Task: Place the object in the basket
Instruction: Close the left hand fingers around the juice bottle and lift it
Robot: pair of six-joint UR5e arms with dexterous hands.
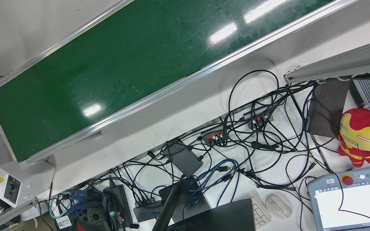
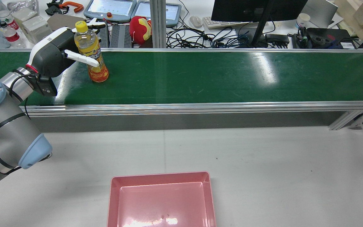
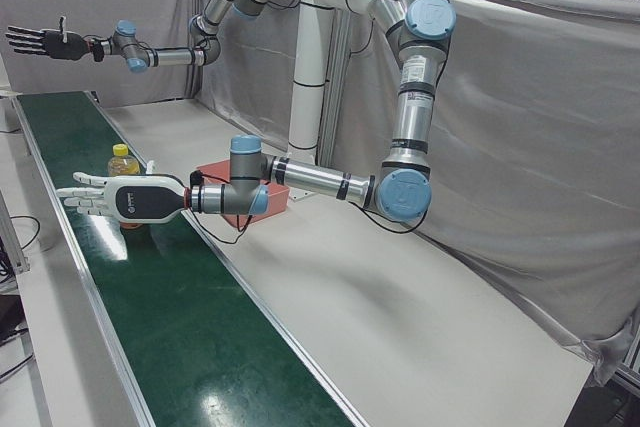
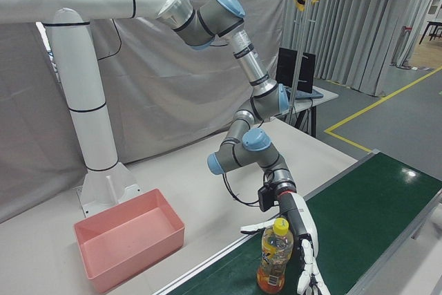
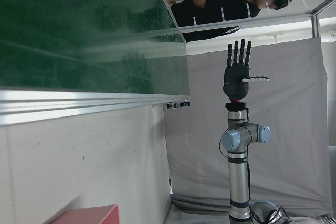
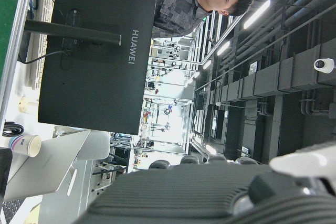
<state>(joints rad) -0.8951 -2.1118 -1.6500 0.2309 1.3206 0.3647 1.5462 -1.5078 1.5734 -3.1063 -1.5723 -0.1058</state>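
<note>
A bottle of orange drink with a yellow cap [image 2: 92,53] stands upright on the green conveyor belt [image 2: 216,75] left of its middle. My left hand [image 2: 54,53] is open beside it, palm against the bottle, thumb [image 2: 82,58] lying across its front and fingers straight behind it. The right-front view shows the same hand [image 4: 302,236] next to the bottle [image 4: 274,257]. The left-front view shows hand [image 3: 110,197] and bottle [image 3: 124,161] too. The pink basket [image 2: 159,175] lies empty on the white table near me. My right hand [image 3: 45,42] is open, held high beyond the belt's end.
Behind the belt is a cluttered desk with cables [image 1: 252,134], a red and yellow plush toy [image 1: 361,134], teach pendants [image 2: 110,8] and a monitor [image 2: 257,9]. A white table stretch [image 2: 263,157] lies between belt and basket. The white pedestal [image 4: 90,115] stands behind the basket.
</note>
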